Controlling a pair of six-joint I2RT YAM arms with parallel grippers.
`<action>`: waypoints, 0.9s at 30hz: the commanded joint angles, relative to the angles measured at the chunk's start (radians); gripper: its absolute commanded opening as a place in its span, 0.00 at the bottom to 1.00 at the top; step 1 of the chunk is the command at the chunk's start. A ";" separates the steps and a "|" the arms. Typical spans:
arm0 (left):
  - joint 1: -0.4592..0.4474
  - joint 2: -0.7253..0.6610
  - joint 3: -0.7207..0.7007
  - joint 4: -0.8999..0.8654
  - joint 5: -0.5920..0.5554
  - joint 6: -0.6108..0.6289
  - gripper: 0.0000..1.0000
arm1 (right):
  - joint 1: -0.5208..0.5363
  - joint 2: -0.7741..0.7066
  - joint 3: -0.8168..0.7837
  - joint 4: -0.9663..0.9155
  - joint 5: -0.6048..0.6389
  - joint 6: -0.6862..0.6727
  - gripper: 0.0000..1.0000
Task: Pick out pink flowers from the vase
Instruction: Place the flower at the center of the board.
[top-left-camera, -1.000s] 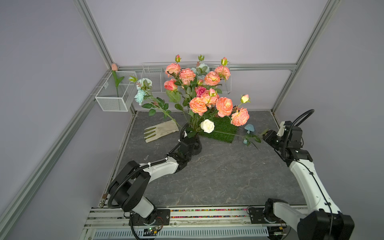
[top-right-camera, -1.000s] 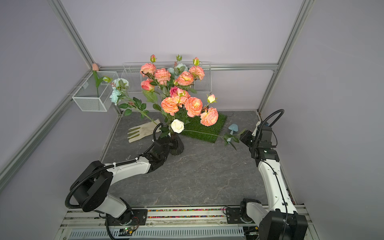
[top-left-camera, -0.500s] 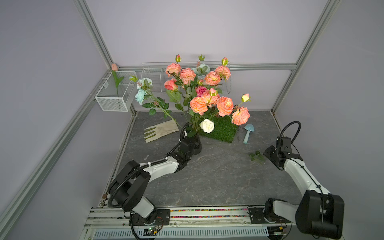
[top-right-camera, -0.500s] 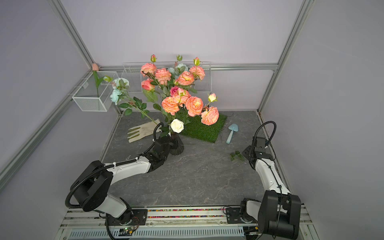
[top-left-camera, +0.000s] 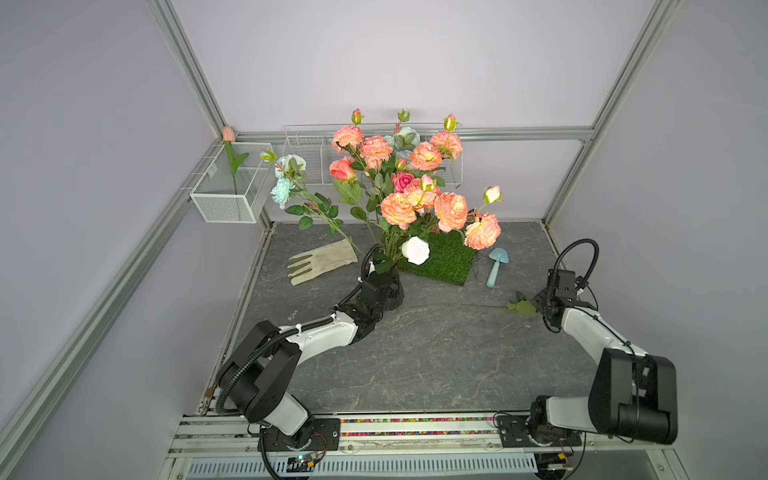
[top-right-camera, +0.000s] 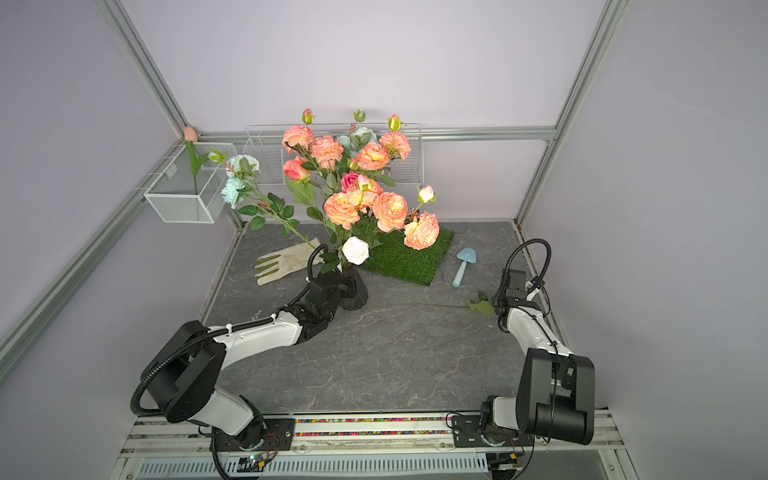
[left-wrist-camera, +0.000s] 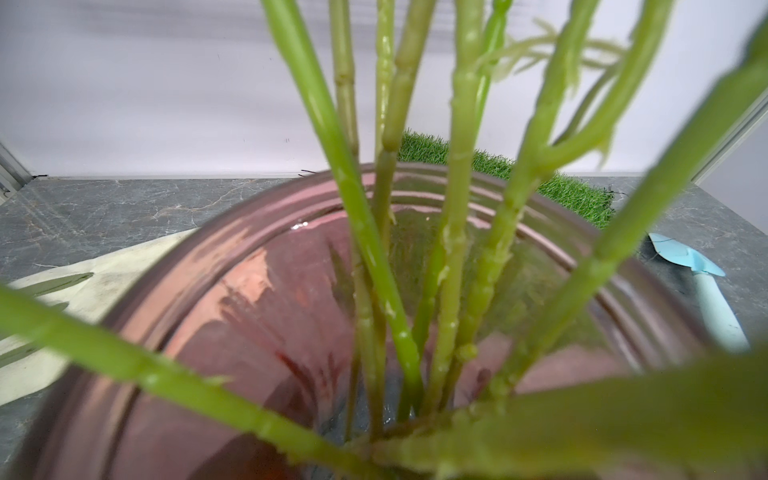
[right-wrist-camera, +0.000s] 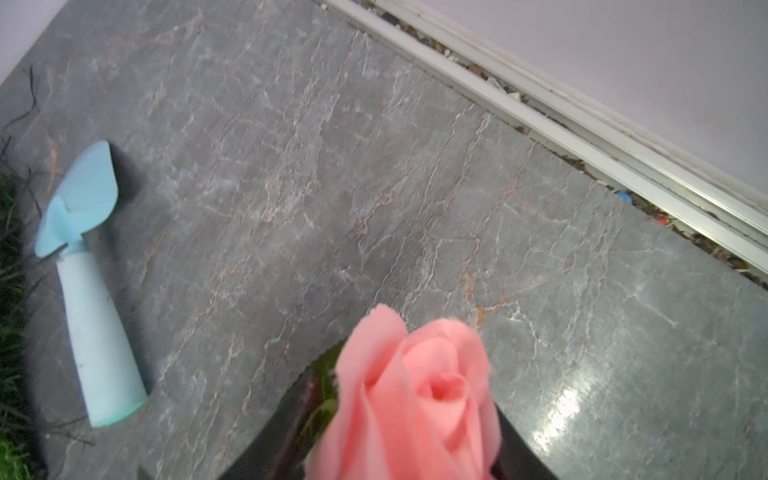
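The right tool (top-left-camera: 540, 306) sits low over the counter (top-left-camera: 415, 357) with a pink rose (right-wrist-camera: 415, 399) between its dark fingers (right-wrist-camera: 270, 436). In the right wrist view the bloom fills the gap between them, but I cannot tell whether they press it or only flank it. The rose's leaves (top-left-camera: 523, 307) lie just ahead of the tool's tips. Its thin stem (top-left-camera: 457, 306) runs flat along the counter, away from this tool and toward the vase. A little beyond the tool lies a pale blue trowel (top-left-camera: 496, 266), apart from the rose. Just past the trowel is a square of green turf (top-left-camera: 440, 259).

The left tool (top-left-camera: 376, 289) is clamped fairly wide on the vase (top-left-camera: 395, 293), which stands upright on the counter. Its wrist view looks into the brownish glass mouth (left-wrist-camera: 208, 291), where green stems (left-wrist-camera: 365, 249) cross. Directly above this tool the pink flowers (top-left-camera: 399, 208) stand in the vase, and a white rose (top-left-camera: 415, 250) hangs lowest, close over the tool. Just beyond the tool, on the side away from the right tool, a pale glove (top-left-camera: 322, 262) lies flat. Farther out that way, teal roses (top-left-camera: 284, 183) lean from the vase. Past them a white mesh basket (top-left-camera: 226, 203) on the side wall holds a peach tulip (top-left-camera: 227, 134). Farthest from the tool is a wire rack (top-left-camera: 307, 160) on the back wall.
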 joint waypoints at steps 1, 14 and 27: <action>-0.011 0.030 -0.015 -0.141 0.060 -0.075 0.00 | -0.001 -0.001 -0.012 0.027 0.022 0.043 0.62; -0.011 0.042 0.001 -0.150 0.067 -0.078 0.00 | 0.168 -0.274 0.062 -0.026 0.066 -0.170 0.97; -0.020 0.042 0.000 -0.159 0.088 -0.071 0.00 | 0.487 -0.348 0.145 0.339 -0.713 -0.199 0.87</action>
